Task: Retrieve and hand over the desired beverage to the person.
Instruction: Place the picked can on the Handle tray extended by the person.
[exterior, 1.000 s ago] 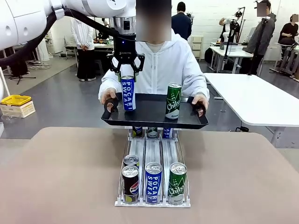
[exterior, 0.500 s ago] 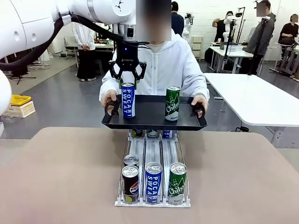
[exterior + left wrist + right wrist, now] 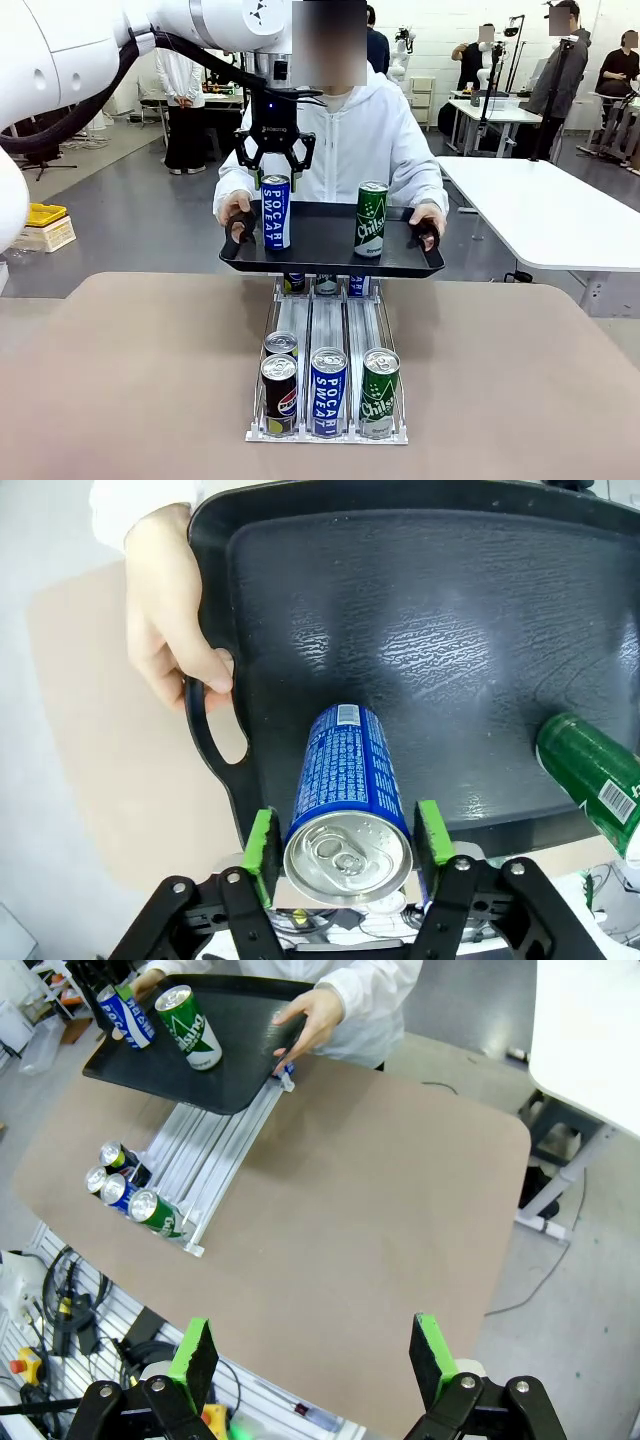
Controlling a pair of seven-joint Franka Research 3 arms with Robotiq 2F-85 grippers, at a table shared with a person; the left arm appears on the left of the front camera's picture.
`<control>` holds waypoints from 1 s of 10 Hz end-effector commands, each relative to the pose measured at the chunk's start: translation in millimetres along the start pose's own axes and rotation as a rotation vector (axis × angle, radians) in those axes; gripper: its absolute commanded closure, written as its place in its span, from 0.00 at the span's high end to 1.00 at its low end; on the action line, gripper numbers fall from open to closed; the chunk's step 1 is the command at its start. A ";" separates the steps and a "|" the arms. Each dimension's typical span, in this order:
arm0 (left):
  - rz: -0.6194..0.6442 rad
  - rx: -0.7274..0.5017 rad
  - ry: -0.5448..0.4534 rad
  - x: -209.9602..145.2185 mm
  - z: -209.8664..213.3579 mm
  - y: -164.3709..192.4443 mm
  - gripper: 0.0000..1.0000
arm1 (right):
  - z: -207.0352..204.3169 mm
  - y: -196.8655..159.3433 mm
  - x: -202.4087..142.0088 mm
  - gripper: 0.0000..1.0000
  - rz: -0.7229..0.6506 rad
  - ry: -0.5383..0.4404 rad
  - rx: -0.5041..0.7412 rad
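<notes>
- Since the earlier frame, the left gripper (image 3: 275,172) has loosened from the blue can (image 3: 275,211) and stayed at about the same height.
- Its pads now flank the can, released.
- The can stands on the black tray (image 3: 320,262) held by the person (image 3: 340,150).
- The right gripper (image 3: 312,1355) hangs released above the surface (image 3: 350,1210).

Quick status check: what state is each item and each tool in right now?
Left tool: pads at either side of the blue can's top, starting to part.
Right tool: open, empty, high over the table.
Blue can: upright on the tray, unopened.
Green can: upright on the tray, free.
Tray: held level by the person's two hands.
Rack: three cans at its near end, one behind.
</notes>
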State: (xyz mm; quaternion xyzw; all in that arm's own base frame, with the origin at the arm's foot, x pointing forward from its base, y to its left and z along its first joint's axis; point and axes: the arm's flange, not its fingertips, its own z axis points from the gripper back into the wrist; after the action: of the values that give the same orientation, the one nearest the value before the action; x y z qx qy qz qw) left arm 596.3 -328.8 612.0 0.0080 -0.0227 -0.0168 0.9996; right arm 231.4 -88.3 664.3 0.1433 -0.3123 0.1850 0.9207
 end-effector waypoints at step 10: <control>-0.090 -0.079 -0.105 -75.5 90.5 23.2 1.00 | -1.9 -0.8 1.3 1.00 -0.005 0.000 -0.006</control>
State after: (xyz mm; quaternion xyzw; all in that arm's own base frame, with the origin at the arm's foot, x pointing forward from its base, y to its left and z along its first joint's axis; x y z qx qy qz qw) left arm 557.2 -322.5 686.6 -0.0168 -0.0582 -0.0319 0.9977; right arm 231.6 -88.3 664.2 0.1433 -0.3120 0.1849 0.9208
